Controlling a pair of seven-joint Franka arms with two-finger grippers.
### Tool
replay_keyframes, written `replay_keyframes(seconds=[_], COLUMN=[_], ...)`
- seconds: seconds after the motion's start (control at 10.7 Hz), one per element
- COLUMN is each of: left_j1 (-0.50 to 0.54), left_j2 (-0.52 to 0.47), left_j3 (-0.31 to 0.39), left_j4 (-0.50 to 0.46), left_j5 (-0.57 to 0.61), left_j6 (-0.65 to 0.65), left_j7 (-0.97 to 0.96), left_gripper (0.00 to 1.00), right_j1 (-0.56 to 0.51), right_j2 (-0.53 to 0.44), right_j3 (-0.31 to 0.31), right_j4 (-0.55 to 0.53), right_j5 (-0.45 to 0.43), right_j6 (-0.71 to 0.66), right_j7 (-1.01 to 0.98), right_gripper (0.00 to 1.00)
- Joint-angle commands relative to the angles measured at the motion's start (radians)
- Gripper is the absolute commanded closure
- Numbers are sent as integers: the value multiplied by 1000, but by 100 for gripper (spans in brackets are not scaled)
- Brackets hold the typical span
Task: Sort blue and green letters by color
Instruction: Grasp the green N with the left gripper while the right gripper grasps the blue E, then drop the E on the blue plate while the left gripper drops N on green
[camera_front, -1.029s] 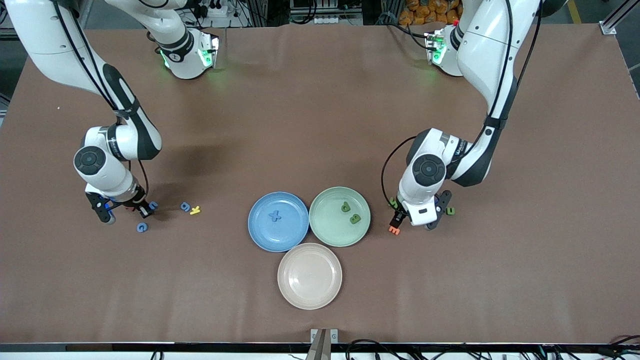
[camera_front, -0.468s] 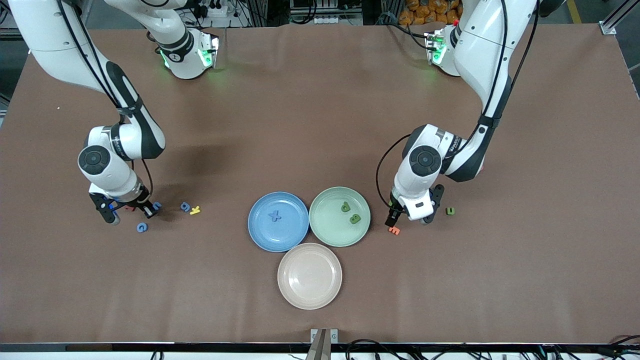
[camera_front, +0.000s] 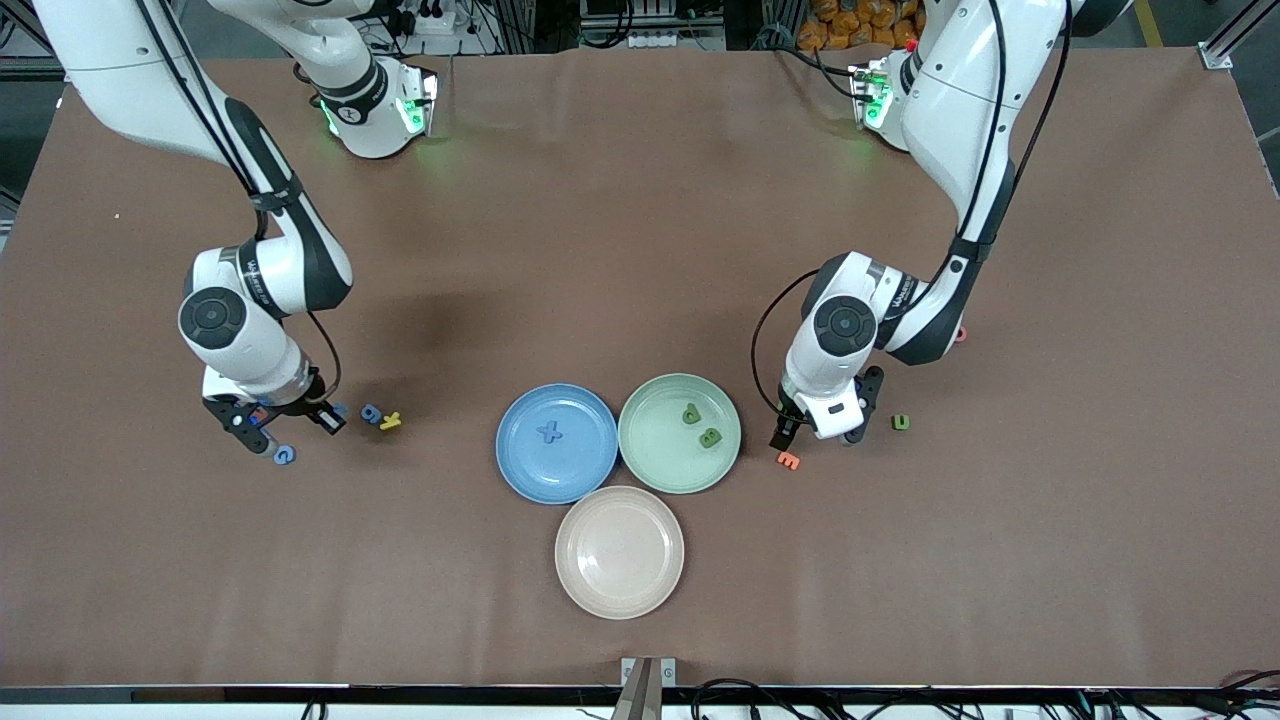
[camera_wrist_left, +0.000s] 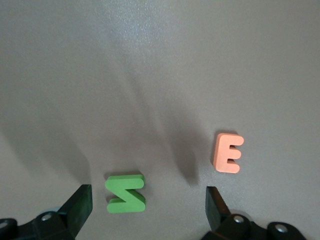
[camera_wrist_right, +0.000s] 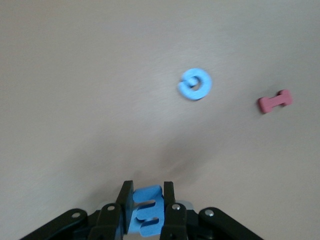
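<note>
My right gripper (camera_front: 285, 420) hangs over the table toward the right arm's end, shut on a light blue letter E (camera_wrist_right: 147, 207). On the table by it lie a blue G (camera_front: 284, 455) (camera_wrist_right: 195, 84) and a blue g (camera_front: 371, 412). The blue plate (camera_front: 580, 470) holds a blue X (camera_front: 549, 432). The green plate (camera_front: 660, 460) holds two green letters (camera_front: 691, 413) (camera_front: 711, 437). My left gripper (camera_front: 820, 435) (camera_wrist_left: 147, 205) stands open beside the green plate, low over a green N (camera_wrist_left: 126, 193) that lies between its fingers. A green u (camera_front: 901, 422) lies toward the left arm's end.
An orange E (camera_front: 789, 461) (camera_wrist_left: 228, 153) lies close to the left gripper, nearer the front camera. A yellow letter (camera_front: 390, 421) touches the blue g. A pink letter (camera_wrist_right: 275, 101) lies near the blue G. A bare white plate (camera_front: 620, 552) sits nearest the front camera.
The right gripper has risen and moved toward the plates with the blue E. The left gripper has shifted a little toward the green plate.
</note>
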Motion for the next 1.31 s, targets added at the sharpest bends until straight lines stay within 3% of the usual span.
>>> replay_keyframes(seconds=[0.0,0.28,0.75,0.84,0.94,1.22], left_j1=[-8,-8,-8,-7,-13,-20], left_j2=[4,20,26,26,24,24], left_j3=[2,2,4,4,4,5], left_j4=[-20,-26,-26,-26,-29,-29], left_j5=[-2,-2,1,4,5,7], left_j6=[47,87,90,88,88,88], left_j7=[-27,-27,-27,-27,-27,-27], left_gripper=[0,0,0,83,100,100], right_j1=[-12,5,210,221,252,335], right_j2=[-15,-2,129,158,191,271], right_j3=[117,214,213,213,213,178], right_j4=[119,245,470,496,529,596], right_j5=[-21,-20,-24,-34,-37,-46], right_j6=[-187,-328,-431,-428,-428,-418], right_j7=[-81,-148,-155,-157,-159,-155], right_gripper=[100,100,100,100,100,100])
